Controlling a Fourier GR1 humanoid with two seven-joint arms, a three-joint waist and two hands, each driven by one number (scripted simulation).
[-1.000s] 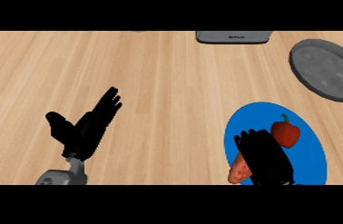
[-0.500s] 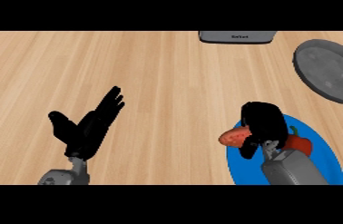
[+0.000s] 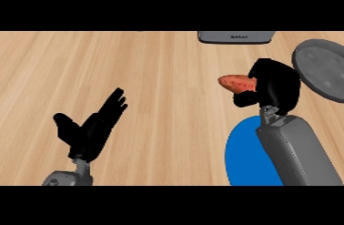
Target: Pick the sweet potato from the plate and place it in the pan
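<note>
While R hand grips sweet potato, grey appliance txt illegible.

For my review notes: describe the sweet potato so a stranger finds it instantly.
Find the blue plate at lower right. Above it, the right hand curls round the sweet potato, one end poking out left. Nothing else in view is orange-red.

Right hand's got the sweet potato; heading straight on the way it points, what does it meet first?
Likely the grey appliance at the far edge; the pan lies to the right hand's right. Height unclear.
</note>
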